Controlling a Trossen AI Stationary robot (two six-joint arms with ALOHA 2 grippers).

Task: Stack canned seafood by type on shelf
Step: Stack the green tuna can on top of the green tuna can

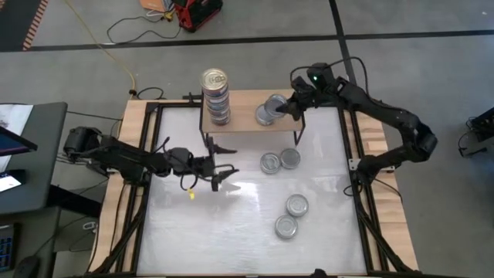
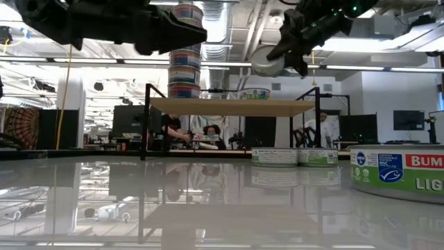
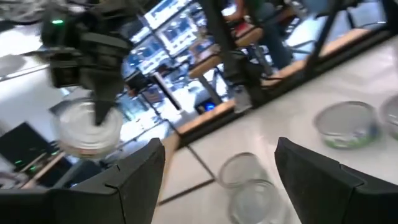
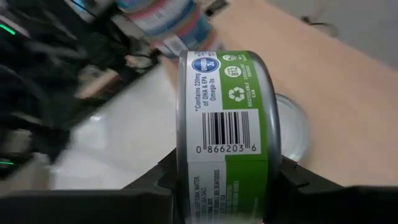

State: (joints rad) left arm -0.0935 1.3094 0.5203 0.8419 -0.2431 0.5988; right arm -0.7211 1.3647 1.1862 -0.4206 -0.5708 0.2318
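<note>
High view: the right claw (image 1: 287,109) grips a can (image 1: 275,106) tilted on edge just above the lone can (image 1: 265,116) on the shelf (image 1: 248,117); the left claw (image 1: 220,174) is open over the counter (image 1: 231,224).

Six silver-lidded tins (image 1: 279,161), one gold-lidded stack (image 1: 215,96)

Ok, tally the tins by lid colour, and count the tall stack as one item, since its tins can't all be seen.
Silver-lidded flat round tins: 6 (4 on the white table, 1 on the light-wood shelf, 1 held in the fingers of the right gripper)
Gold-topped tall stack of tins: 1
Total: 7
</note>
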